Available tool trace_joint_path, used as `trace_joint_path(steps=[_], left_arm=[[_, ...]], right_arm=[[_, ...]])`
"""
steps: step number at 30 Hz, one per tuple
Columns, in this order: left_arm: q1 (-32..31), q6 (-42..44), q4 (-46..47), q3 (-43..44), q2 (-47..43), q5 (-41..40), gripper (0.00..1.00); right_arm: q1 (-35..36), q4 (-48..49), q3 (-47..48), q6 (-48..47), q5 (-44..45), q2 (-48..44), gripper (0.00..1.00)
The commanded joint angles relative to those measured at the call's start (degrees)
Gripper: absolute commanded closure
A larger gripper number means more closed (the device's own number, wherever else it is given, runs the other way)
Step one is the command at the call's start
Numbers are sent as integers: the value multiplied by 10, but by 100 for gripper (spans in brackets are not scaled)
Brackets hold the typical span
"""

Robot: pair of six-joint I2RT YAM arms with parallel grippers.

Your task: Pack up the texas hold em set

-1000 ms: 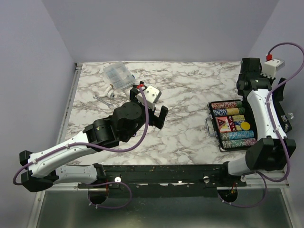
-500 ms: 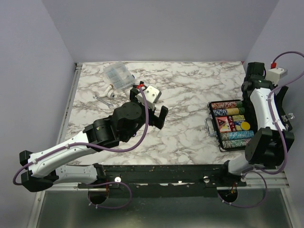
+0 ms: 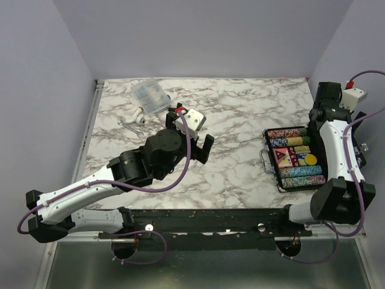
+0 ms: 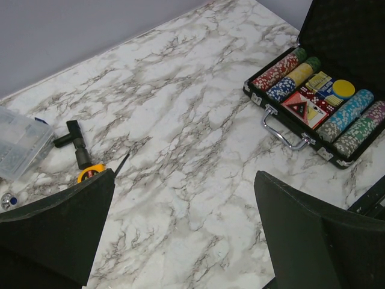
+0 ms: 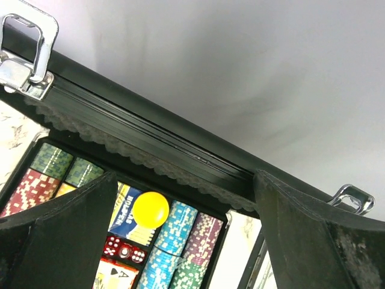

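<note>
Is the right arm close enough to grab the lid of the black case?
Probably yes. The right hand is open, and the lid has its upper edge just in front of it, with nothing between them.

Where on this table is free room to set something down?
Bare marble lies between the left gripper and the briefcase, and along the far edge. The far-left corner, around the compartment box, is crowded.

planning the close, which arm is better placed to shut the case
Right: its open tool is at the top edge of the raised lid. The left tool hangs mid-table, far from the case.
</note>
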Motion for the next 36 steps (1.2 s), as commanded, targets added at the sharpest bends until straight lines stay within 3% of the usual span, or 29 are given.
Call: trace_joint_path(steps=[1, 17, 19, 23, 25, 29, 36], left_arm=[[2, 5, 3, 0, 9, -10, 2], [10, 0, 4, -4, 36, -3, 2], [11, -1, 4, -3, 36, -3, 2], [14, -1, 6, -5, 38, -4, 1], [15, -2, 5, -5, 41, -2, 1], [14, -4, 3, -2, 42, 1, 2], [14, -10, 1, 1, 31, 20, 1]], right_arm=[[-2, -20, -57, 57, -198, 3, 7], [-2, 1, -131, 43, -445, -66, 7], [-2, -4, -140, 33, -499, -74, 7], [-2, -5, -157, 5, -697, -103, 7], [-1, -7, -159, 0, -727, -135, 6], [-1, -19, -156, -22, -725, -186, 5], [-2, -24, -218, 99, -586, -236, 5]])
